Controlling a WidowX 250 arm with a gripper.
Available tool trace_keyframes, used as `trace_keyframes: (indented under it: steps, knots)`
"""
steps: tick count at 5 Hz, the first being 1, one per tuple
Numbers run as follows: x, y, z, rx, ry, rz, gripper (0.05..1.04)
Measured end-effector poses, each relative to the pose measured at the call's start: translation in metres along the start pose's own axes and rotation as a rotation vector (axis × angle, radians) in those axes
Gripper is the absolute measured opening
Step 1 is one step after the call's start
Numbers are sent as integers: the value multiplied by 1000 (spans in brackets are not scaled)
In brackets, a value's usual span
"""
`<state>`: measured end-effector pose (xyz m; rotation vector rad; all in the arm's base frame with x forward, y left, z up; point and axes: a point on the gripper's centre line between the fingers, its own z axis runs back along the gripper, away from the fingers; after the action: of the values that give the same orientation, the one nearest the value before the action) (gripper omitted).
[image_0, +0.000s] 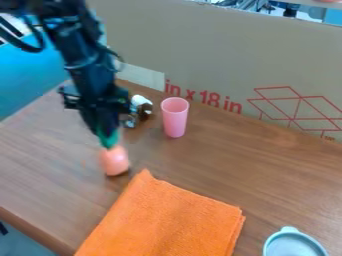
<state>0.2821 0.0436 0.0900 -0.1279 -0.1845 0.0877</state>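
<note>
Gripper (109, 142) is pointing pretty much straight down at the peach thing (114, 162), left of centre on the table (267, 192), just left of the far corner of the orange cloth (167, 217). There's a green bit (107, 131) right where the two meet, and honestly I can't tell if the gripper is wide, narrow or actually clamped on. Can't tell if the peach thing is resting on the wood or slightly off it either, but it looks roughly upright.

Pink cup (175, 119) stands behind it, with a small brown-and-white thing (141, 104) just beside the cup. Pale blue lid or bowl (294, 245) is way over at the near right edge.

For handling it well, I'd keep the gripper centred over the top and square to it, since an off-centre squeeze would probably tip it. Light but firm, and check the hold before any sideways move. If it's going up, lift straight first, so the base doesn't snag the cloth. I'd also give the cup some room, tall narrow ones look easy to knock.
</note>
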Motion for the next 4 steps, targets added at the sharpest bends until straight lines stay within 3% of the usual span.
trace_keyframes:
  steps: [2,3,4]
  knots:
    - [-9,-8,6,129,16,-40,197]
    - [-14,-3,10,168,27,-14,197]
    - [-13,-1,17,171,4,7,197]
